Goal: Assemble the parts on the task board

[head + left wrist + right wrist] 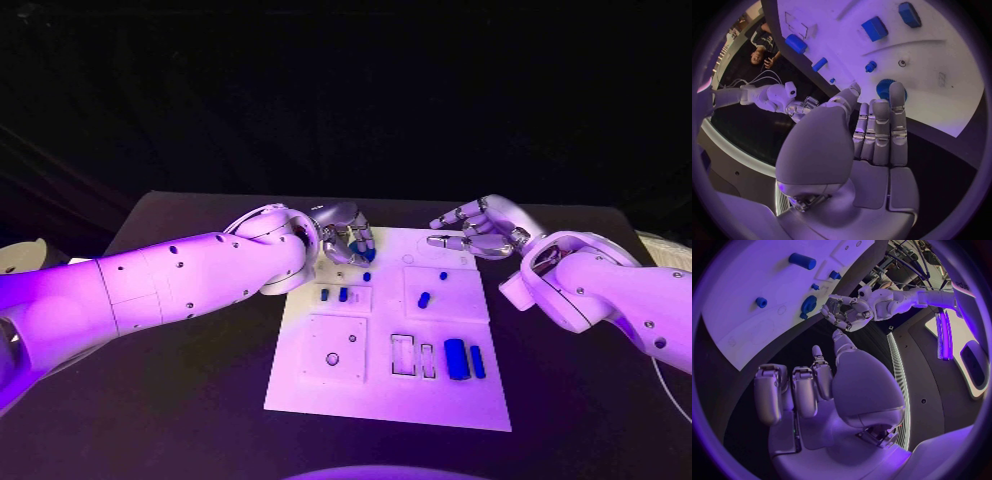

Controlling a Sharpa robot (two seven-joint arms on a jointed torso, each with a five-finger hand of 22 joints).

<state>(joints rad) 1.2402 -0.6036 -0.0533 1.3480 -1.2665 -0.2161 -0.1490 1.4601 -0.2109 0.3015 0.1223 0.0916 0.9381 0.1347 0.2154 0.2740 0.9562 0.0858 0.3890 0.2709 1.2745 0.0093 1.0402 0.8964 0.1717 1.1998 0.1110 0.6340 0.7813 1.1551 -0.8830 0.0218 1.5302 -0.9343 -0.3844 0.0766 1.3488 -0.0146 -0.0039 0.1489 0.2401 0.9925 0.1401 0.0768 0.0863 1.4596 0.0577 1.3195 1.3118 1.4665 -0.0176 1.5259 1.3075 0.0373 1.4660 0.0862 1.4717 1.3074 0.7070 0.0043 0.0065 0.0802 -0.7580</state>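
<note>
The white task board (433, 395) lies in the middle of the black table. Small blue parts lie on it: two long pieces (463, 359) near the front, a short peg (424, 299) mid-board, and two small ones (333, 294) to the left. A blue gear (887, 86) sits near the board's far left corner. My left hand (343, 238) hovers there with straight fingers; its fingertips (897, 92) are at the gear, and contact is unclear. My right hand (483, 226) hangs above the far right corner, fingers loosely bent and holding nothing.
Square recessed plates and slots (336, 350) mark the board's near half. Black table (173, 380) surrounds the board on both sides. In the right wrist view my left hand (844, 315) shows beside the gear (808, 305).
</note>
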